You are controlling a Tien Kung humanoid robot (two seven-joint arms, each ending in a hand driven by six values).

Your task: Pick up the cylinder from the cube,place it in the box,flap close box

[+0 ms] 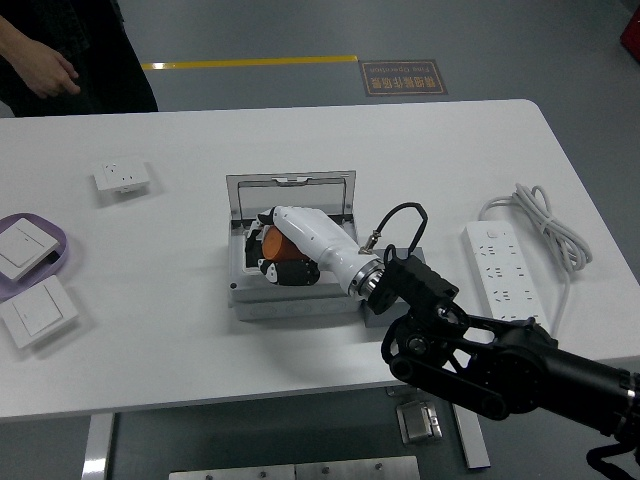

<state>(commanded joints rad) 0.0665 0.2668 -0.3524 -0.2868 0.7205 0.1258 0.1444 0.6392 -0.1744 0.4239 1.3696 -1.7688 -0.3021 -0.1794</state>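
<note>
The robot's right hand [283, 251] is reaching into the grey box [293, 292] at the middle of the white table [180, 330], its fingers wrapping around the orange cylinder [274, 241] and holding it inside the box's dark opening. Just behind the hand, the box's hinged lid [291, 193] is standing open. The grey cube [375, 312] is sitting beside the box, just under the hand's wrist and largely hidden by the black arm. Well off to the hand's right, a white power strip [499, 271] is lying with its coiled cord. Far to the hand's left, a wall socket [121, 177] and two white switches, one on a purple tray [50, 238], are resting. A person's hand [52, 73] is hanging beyond the table's far left corner.
</note>
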